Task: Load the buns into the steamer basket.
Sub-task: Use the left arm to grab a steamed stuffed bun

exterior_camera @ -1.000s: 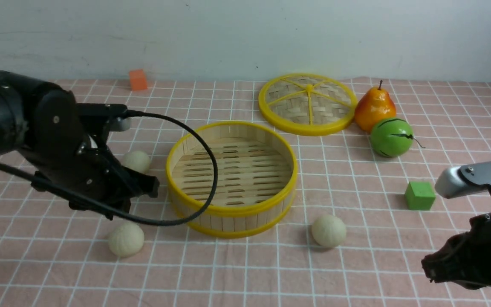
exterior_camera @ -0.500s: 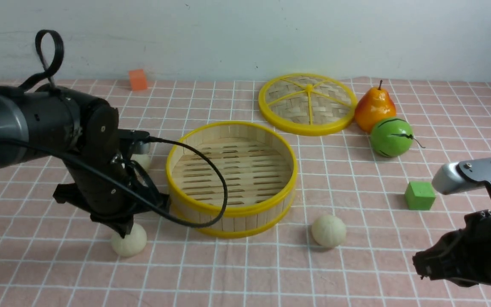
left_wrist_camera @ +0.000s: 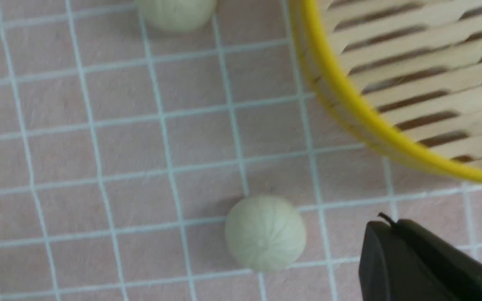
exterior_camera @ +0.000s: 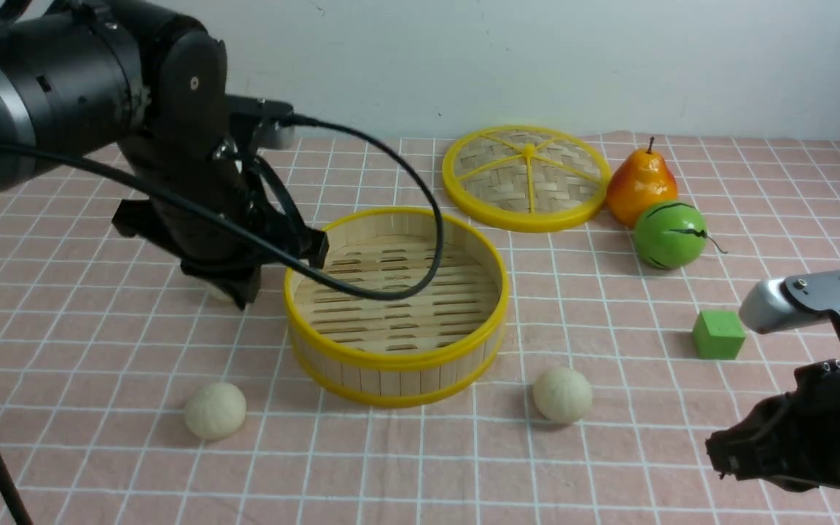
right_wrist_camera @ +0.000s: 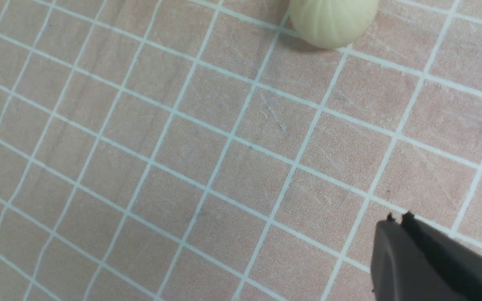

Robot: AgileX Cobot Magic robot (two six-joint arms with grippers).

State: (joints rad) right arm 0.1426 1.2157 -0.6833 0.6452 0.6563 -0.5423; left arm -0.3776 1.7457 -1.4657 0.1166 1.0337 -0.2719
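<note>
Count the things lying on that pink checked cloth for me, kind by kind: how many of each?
Buns: 3 (one shows only in the left wrist view)
Steamer basket: 1
Woven lid: 1
Pear: 1
Green striped ball: 1
Green cube: 1
Orange cube: 1 (hidden behind the left arm)
Total: 9

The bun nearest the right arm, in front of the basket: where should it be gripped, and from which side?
Probably across its widest middle, coming from straight above. The bun is a round ball lying free on the cloth, apart from the steamer basket, so jaws fit either side. The right gripper, which is shut, would have to open first.
</note>
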